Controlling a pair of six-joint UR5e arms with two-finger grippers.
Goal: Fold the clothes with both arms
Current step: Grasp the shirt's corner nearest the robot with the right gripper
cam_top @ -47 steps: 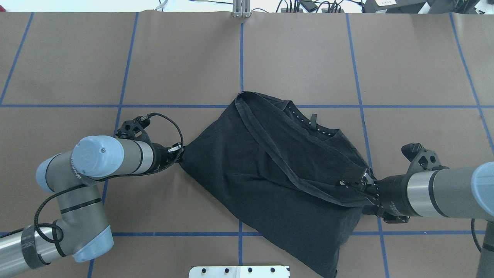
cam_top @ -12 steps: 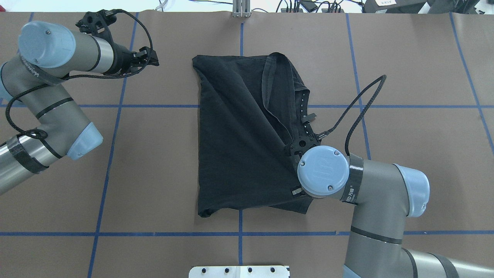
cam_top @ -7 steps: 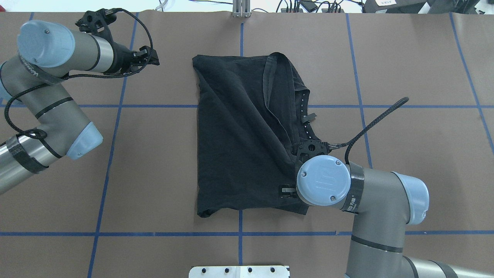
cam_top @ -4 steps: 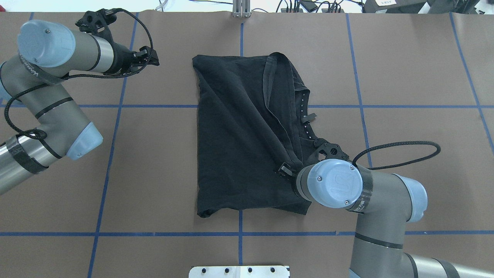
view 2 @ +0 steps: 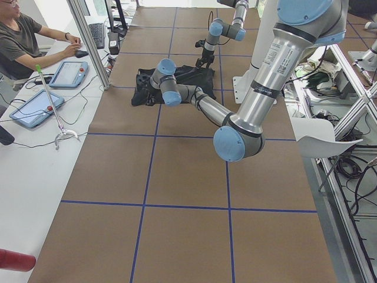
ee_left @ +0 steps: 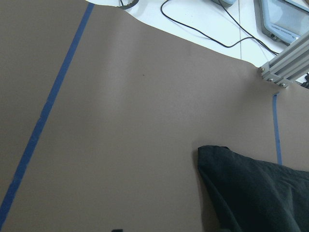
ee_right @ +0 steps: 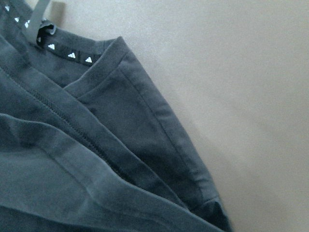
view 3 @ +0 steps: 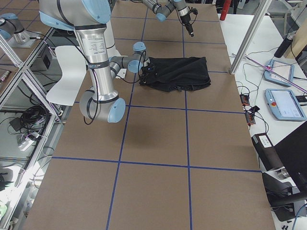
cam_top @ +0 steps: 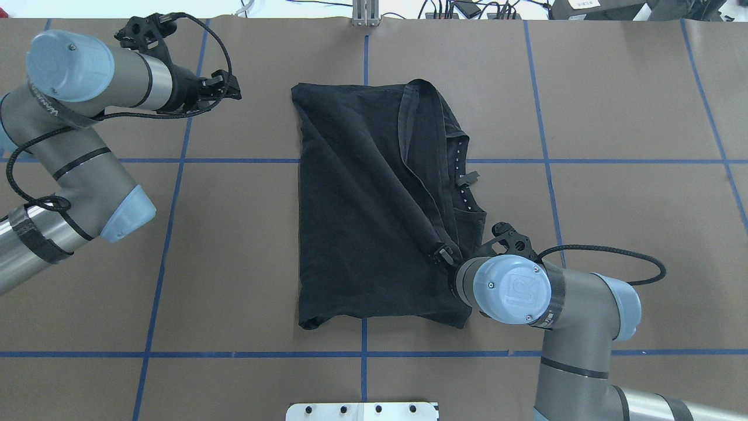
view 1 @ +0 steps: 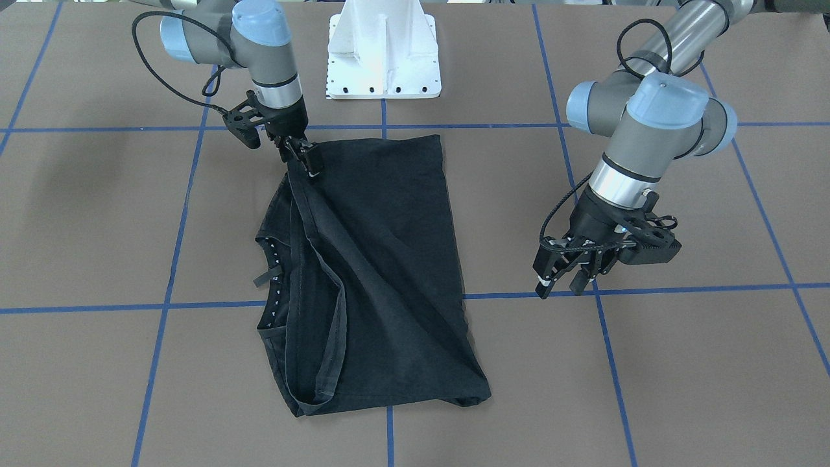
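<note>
The black T-shirt (cam_top: 362, 204) lies folded into a tall rectangle at the table's middle; it also shows in the front view (view 1: 382, 259). Its logo print is hidden. The white-dotted neckband (cam_top: 463, 175) shows at its right edge and in the right wrist view (ee_right: 67, 52). My right gripper (cam_top: 444, 255) is at the shirt's near right part, open at the end of a folded hem band, as the front view (view 1: 310, 165) shows. My left gripper (cam_top: 232, 91) is open and empty, above bare table left of the shirt's far corner; it also shows in the front view (view 1: 565, 284).
The white pedestal base (cam_top: 362, 411) stands at the near edge. Blue tape lines cross the brown table cover (cam_top: 631, 105). An aluminium post (cam_top: 365, 14) stands at the far edge. An operator (view 2: 23, 35) and tablets (view 3: 284, 103) are beyond it.
Both grippers earlier held the shirt stretched between them; it now lies further away, and the left one has let go. In the last second the right gripper moved slightly toward me along the shirt's right side.
</note>
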